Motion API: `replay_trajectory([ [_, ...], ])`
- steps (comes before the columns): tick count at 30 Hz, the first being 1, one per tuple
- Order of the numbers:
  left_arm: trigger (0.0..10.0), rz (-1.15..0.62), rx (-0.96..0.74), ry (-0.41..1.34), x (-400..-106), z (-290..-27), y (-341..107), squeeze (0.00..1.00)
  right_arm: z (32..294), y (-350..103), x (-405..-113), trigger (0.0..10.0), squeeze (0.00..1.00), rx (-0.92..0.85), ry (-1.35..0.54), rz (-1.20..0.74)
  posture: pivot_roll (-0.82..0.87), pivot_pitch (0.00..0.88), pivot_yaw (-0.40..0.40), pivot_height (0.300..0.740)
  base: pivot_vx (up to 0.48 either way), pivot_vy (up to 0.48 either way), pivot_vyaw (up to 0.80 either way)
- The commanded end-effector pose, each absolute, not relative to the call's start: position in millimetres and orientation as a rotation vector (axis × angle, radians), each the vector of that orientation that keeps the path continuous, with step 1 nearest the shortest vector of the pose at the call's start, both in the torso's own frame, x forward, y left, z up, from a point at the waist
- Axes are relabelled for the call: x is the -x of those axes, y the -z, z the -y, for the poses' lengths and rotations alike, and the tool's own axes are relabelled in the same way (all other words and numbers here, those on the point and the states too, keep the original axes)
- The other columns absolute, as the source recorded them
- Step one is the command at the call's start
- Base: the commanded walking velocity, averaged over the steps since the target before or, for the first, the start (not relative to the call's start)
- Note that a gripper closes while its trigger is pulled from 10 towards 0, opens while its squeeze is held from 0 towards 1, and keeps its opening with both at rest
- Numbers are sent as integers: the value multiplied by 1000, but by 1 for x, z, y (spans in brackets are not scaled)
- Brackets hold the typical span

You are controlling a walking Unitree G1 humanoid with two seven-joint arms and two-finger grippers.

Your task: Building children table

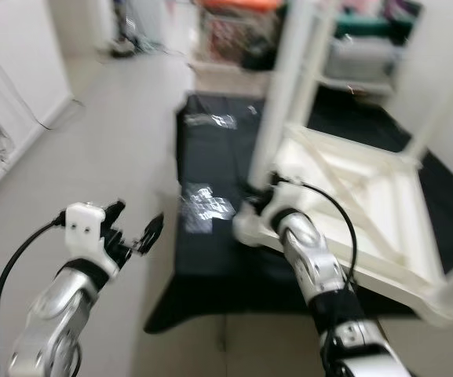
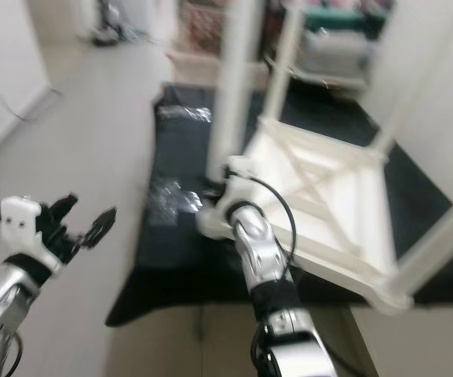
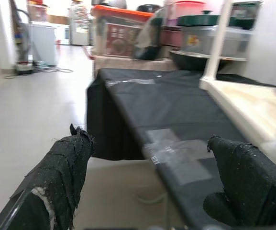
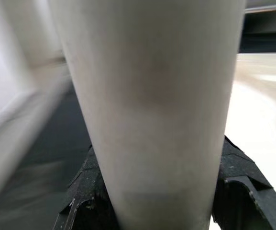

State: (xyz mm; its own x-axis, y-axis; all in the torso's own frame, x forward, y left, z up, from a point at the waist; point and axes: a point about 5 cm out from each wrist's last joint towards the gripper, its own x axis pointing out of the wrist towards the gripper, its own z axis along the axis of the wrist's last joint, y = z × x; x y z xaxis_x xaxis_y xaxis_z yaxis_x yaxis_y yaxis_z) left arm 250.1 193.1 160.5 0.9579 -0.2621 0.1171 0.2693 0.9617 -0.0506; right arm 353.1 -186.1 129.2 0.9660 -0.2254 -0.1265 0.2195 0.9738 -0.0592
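Note:
A white children's table (image 1: pixel 352 196) lies upside down on a black-covered platform (image 1: pixel 210 149), its legs pointing up. My right gripper (image 1: pixel 267 187) is shut on the near-left table leg (image 1: pixel 287 86) at its base; in the right wrist view the leg (image 4: pixel 152 110) sits between the two black fingers (image 4: pixel 238 191). My left gripper (image 1: pixel 138 228) hangs open over the floor, left of the platform's near corner, with nothing between its fingers (image 3: pixel 61 182). Another table leg (image 2: pixel 422 86) rises at the far right.
Light floor (image 1: pixel 100 133) stretches left of the platform, bounded by a white wall (image 1: pixel 14 71). Boxes, pots and an orange-lidded bin (image 3: pixel 123 28) are stacked behind the platform. Clear tape patches (image 1: pixel 206 206) lie on the black cover.

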Motion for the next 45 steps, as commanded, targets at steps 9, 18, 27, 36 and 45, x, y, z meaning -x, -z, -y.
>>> replay_trajectory([
  [9, 10000, 108, 67, 285, -251, -189, -160, 0, 161, -122, -333, 10000, 1000, 130, 36, -174, 122, 0, -118, 740, 0, 0, 0],
  [18, 10000, 109, 71, 287, -250, -189, -160, 0, 151, -186, -371, 10000, 0, -20, -282, 71, 127, 0, -118, 740, 0, 0, 0],
  [27, 10000, 113, 72, 292, -252, -187, -161, 0, 159, -201, -375, 10000, 0, 90, -675, 78, 141, 0, -128, 740, 0, 0, 0],
  [36, 10000, 112, 68, 285, -251, -188, -161, 0, 95, -186, -338, 10000, 0, 67, -1126, 73, 157, 0, -131, 740, 0, 0, 0],
  [45, 10000, 109, 69, 296, -251, -188, -162, 0, 86, -168, -309, 7451, 0, -2, -1304, 92, 136, 0, -115, 740, 0, 0, 0],
])
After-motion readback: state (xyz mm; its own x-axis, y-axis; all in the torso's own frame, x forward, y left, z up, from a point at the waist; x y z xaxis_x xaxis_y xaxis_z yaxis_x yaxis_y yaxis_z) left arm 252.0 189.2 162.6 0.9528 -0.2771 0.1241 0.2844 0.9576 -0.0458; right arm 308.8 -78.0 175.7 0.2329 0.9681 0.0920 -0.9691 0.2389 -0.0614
